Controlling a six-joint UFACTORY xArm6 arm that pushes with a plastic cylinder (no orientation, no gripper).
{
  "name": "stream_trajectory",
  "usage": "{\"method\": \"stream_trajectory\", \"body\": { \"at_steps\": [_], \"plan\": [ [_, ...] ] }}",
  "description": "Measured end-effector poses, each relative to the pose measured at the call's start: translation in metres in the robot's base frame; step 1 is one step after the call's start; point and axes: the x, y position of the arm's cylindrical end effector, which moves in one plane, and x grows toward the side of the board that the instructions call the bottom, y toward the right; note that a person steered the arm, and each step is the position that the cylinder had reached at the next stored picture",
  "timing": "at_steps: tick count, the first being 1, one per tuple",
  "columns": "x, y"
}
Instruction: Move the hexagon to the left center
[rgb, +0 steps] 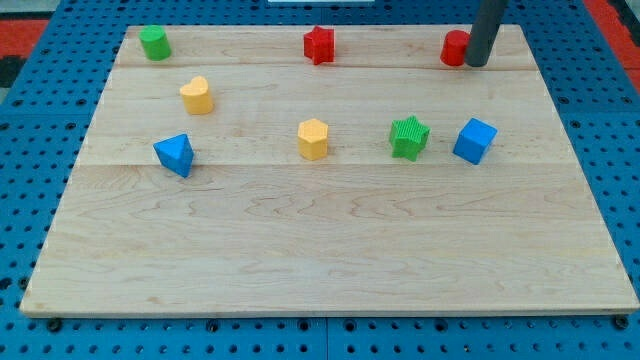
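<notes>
The yellow hexagon block (313, 138) sits near the middle of the wooden board (330, 250). My tip (477, 64) is at the view's top right, far from the hexagon, touching the right side of a red block (455, 48) whose shape is partly hidden by the rod.
A green block (154, 42) stands at the top left and a red star (318, 45) at the top centre. A yellow heart (197, 95) and a blue triangle (175, 154) lie on the left. A green star (409, 137) and a blue cube (474, 140) lie right of the hexagon.
</notes>
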Motion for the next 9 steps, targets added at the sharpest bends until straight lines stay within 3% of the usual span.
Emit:
{"method": "stream_trajectory", "body": {
  "at_steps": [4, 5, 7, 9],
  "plan": [
    [0.003, 0.029],
    [0.034, 0.025],
    [0.098, -0.047],
    [0.090, -0.132]
  ]
}}
